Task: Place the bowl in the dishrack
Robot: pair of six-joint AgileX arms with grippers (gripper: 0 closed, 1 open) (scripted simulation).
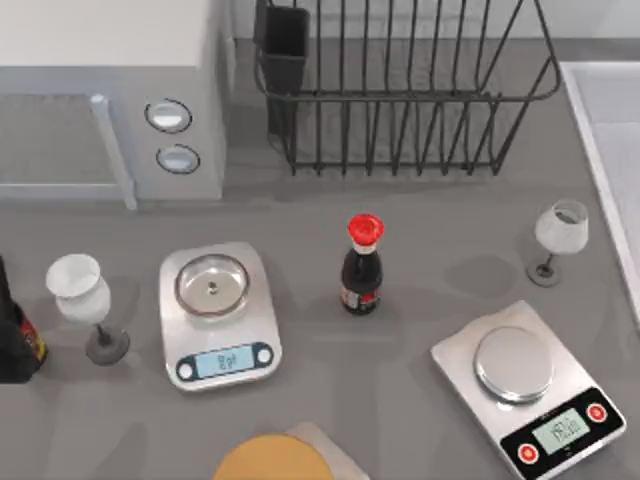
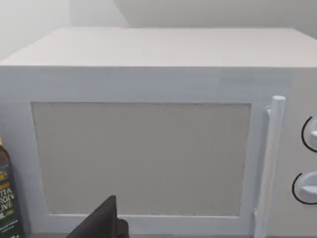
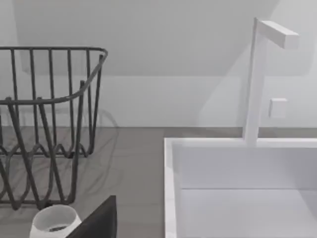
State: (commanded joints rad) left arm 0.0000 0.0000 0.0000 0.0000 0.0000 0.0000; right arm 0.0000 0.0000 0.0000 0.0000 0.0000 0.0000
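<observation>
The bowl is out of view. The dishrack [image 1: 400, 90] is a large black wire rack at the back of the table, right of centre, with a black cutlery cup [image 1: 282, 45] at its left corner. Its end also stands in the right wrist view as the dishrack [image 3: 49, 124]. A dark part of my left gripper [image 2: 101, 223] sits in front of the white microwave door [image 2: 141, 158]. A dark part of my right gripper [image 3: 99, 220] lies between the rack and the white sink [image 3: 171, 163].
A microwave [image 1: 110, 90] fills the back left. On the table stand two scales [image 1: 220, 315] [image 1: 525, 385], a red-capped sauce bottle [image 1: 361, 265], two wine glasses [image 1: 85, 300] [image 1: 560, 235], a dark bottle [image 1: 15, 335] and a yellow-orange disc [image 1: 272, 458] at the front edge.
</observation>
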